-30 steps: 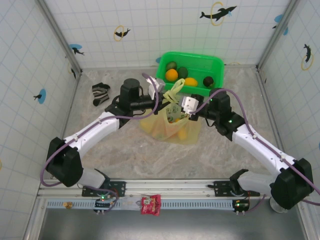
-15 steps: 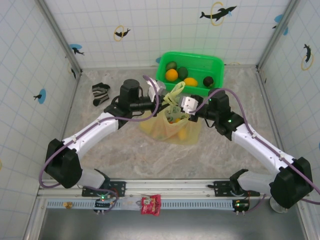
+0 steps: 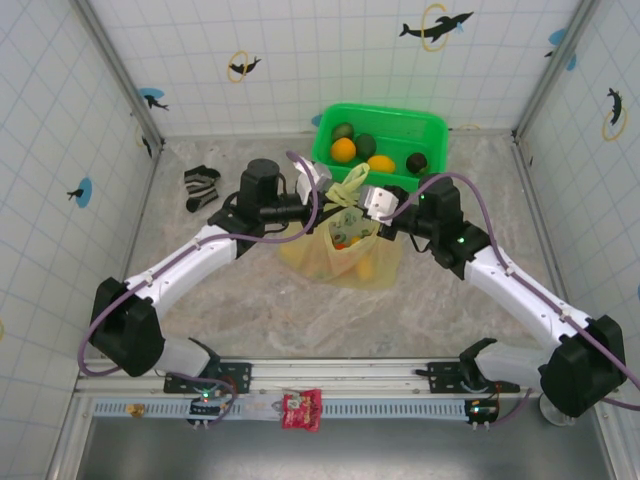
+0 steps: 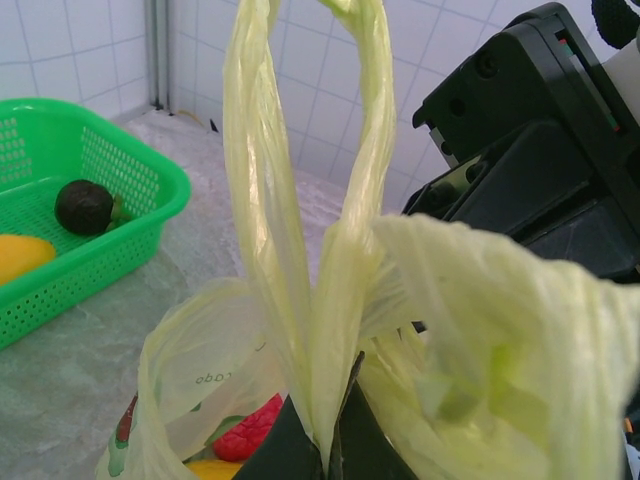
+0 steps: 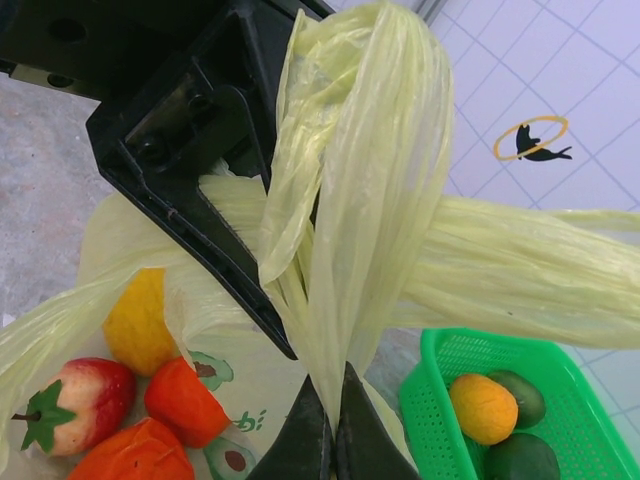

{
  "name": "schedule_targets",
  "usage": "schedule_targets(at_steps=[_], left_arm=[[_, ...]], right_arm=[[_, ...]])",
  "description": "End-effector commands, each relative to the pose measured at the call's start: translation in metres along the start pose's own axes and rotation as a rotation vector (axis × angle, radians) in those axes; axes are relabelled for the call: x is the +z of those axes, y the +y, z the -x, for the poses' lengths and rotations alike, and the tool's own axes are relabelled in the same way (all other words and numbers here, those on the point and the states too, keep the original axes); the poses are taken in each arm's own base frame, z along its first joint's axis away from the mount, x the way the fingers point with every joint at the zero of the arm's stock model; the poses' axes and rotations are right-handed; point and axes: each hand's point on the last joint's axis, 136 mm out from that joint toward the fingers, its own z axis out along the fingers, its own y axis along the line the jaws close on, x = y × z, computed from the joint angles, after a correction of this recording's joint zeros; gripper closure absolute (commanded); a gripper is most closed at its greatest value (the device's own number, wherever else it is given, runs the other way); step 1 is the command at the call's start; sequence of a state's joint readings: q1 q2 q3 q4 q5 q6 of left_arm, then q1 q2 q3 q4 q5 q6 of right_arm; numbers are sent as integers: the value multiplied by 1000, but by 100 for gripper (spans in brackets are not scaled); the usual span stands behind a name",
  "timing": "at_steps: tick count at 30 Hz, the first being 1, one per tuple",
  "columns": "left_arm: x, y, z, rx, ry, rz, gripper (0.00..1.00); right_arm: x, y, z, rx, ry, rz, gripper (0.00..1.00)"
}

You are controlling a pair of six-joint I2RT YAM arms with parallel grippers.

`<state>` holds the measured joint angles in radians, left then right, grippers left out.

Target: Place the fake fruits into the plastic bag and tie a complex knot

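Left jaws clamped on plastic bag [image 4: 330, 300] handle; right jaws pinching other handle. Handles crossed above bag. Inside bag: fake fruits [image 5: 178, 400]; more in green basket [image 4: 120, 180].

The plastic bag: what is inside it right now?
In the plastic bag lie a yellow fruit, a pink-red fruit with green leaves, a red fruit and an orange fruit. Anything deeper is hidden by bunched plastic.

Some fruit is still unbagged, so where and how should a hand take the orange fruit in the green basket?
Probably from straight above, closing on the orange fruit across its round middle: the green basket has walls that block a sideways reach, and dark green fruits crowd it behind and beside.
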<state>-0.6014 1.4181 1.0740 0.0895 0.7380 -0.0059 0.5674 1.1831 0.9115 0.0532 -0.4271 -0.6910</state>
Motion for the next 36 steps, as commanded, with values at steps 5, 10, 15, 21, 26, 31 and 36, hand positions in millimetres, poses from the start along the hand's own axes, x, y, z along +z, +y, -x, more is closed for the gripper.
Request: schedule_targets(at_steps=[5,10,15,21,26,31,36], left_arm=[[-6,-20,-1,22,3,-73,100],[-7,-15,-2,34,4,-37,96],[-9,-12,1,42,-11,-10,77],[-11,-22,4,62,-27,-59,66],[-16,-33,3,89,-46,-99,62],[-15,-33,4,85,-49,-106,60],[-13,-32,5,80,-50,-107,60]], right_arm=[[-5,-23,20,6,-36,-56,100],[-3,-17,25,23,-59,-23,100],[-2,-8,27,34,-71,17,100],[5,3,18,37,-44,43,100],[7,8,15,27,-38,63,100],[9,19,13,-6,-30,103,100],[11,27,11,-29,-21,132,100]])
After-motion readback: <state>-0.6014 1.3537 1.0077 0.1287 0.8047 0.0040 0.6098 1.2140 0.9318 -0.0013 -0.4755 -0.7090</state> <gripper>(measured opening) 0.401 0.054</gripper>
